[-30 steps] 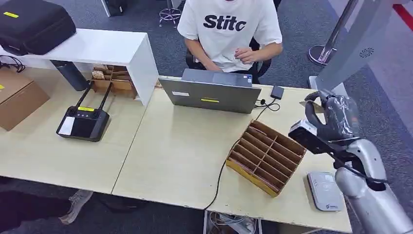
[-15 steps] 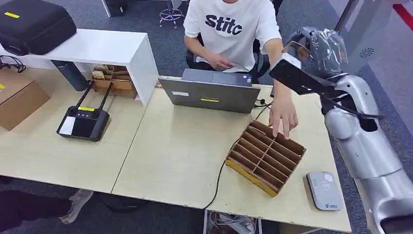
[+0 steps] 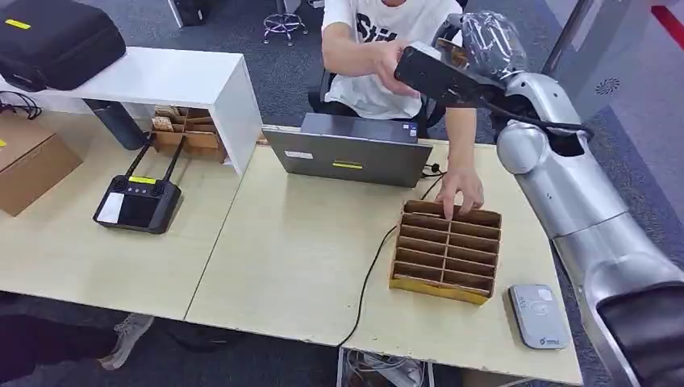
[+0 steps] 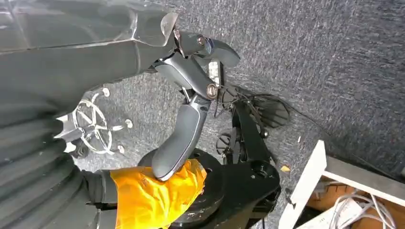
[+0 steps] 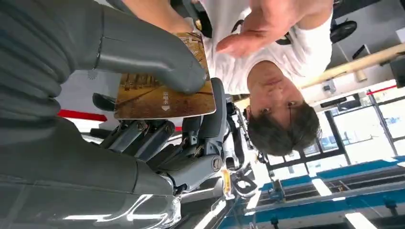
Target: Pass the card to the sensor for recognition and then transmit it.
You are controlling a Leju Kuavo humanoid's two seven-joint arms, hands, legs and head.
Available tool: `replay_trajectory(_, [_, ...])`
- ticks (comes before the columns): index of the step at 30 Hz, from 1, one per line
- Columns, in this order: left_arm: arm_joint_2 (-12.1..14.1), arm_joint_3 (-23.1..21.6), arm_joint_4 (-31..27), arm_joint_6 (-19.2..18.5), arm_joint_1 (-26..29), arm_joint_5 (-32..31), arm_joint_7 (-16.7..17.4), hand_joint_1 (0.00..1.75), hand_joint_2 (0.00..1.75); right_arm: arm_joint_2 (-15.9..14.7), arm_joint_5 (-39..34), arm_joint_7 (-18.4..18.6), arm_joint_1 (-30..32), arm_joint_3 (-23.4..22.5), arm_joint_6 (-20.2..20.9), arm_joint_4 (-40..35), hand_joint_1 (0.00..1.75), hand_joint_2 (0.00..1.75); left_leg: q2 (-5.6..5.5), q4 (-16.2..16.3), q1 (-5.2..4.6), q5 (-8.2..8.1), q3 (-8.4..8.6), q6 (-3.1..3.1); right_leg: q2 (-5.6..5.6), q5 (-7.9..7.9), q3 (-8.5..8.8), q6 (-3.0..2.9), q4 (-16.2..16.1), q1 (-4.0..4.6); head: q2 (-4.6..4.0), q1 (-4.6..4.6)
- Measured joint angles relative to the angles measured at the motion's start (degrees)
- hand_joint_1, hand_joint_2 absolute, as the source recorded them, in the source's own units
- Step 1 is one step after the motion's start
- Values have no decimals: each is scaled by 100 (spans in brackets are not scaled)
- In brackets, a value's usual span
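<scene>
My right hand [image 3: 477,42], wrapped in clear plastic, is raised high above the table's far edge, toward a seated person. Its thumb and fingers pinch a brown-gold card [image 5: 162,95]; a tan edge of the card [image 3: 450,52] shows in the head view. The person's open hand [image 3: 389,60] reaches up right beside the card, palm [image 5: 260,24] facing it. The grey sensor pad [image 3: 539,316] lies flat at the table's near right corner, far below my hand. My left hand [image 4: 191,81] hangs beside my body over the carpet, fingers apart and holding nothing.
A cardboard divider box [image 3: 445,251] sits left of the sensor, the person's other hand [image 3: 460,189] on its far rim. A laptop [image 3: 351,153] stands behind it with a cable running forward. A black controller [image 3: 139,201], white shelf [image 3: 161,76] and brown box [image 3: 28,161] are at left.
My right arm has swung up and left from near the table to the person with the card. The person squared up the divider box and lifted a hand to the card.
</scene>
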Motion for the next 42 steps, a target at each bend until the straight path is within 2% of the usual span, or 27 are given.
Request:
replay_trajectory(5, [9,223,151,-140,-163,-344,-50,0,175,263,92,293,-263,188,332,595,175,175,7,0,-1,0,0,-1,6,5,-8,-7,2,-1,0,0])
replay_trajectory(12, [-20,536,249,-289,-237,-691,11,0,175,588,90,411,-429,404,376,1327,175,175,9,0,3,3,0,-4,7,5,-12,-8,7,2,0,-2])
replay_trajectory(18, [-39,750,269,-383,-271,-787,15,0,175,728,70,461,-512,496,391,1697,175,175,1,1,2,4,-8,-3,1,5,-15,-7,4,2,0,0])
replay_trajectory(19, [-42,763,271,-391,-272,-789,15,0,175,737,59,466,-511,501,394,1745,155,175,1,1,2,4,-9,-3,1,5,-16,-7,3,2,0,-4])
replay_trajectory(20, [-39,763,271,-394,-272,-785,15,0,175,743,38,466,-510,503,394,1771,3,175,1,1,1,4,-10,-3,1,5,-17,-7,3,2,0,0])
replay_trajectory(29, [-39,697,269,-190,-242,-284,157,0,175,739,-689,149,-407,374,256,1685,0,175,8,1,0,0,-9,-2,6,5,-22,-8,-1,2,0,-2])
replay_trajectory(31, [-39,577,265,-92,-201,-101,173,0,175,684,-1102,62,-344,228,166,1537,0,175,7,2,0,1,-10,-2,5,5,-22,-8,0,2,0,-2])
replay_trajectory(33, [-42,489,265,-39,-157,-7,175,0,175,638,-1527,-15,-284,-9,188,1416,0,175,7,2,0,1,-10,-2,5,6,-21,-8,0,2,0,-2])
replay_trajectory(35, [-46,426,265,50,-132,105,179,0,175,608,-2326,-122,-204,-300,258,1336,0,175,6,3,1,1,-9,-2,4,6,-21,-8,-1,2,0,2])
replay_trajectory(38, [-48,354,265,170,-109,201,162,0,175,529,-3557,-367,13,-1087,273,1226,0,175,5,4,-2,0,-11,-1,4,6,-20,-7,-2,0,0,-2])
replay_trajectory(40, [-48,312,265,192,-96,223,151,0,175,454,-3823,-470,106,-1415,225,1185,0,175,5,5,-2,0,-11,-1,4,6,-20,-7,-3,0,0,-2])
replay_trajectory(42, [-50,288,265,262,-85,242,135,0,175,347,-4044,-581,214,-1725,-51,1148,0,175,6,7,-2,0,-9,-1,4,6,-21,-7,-5,0,0,-2])
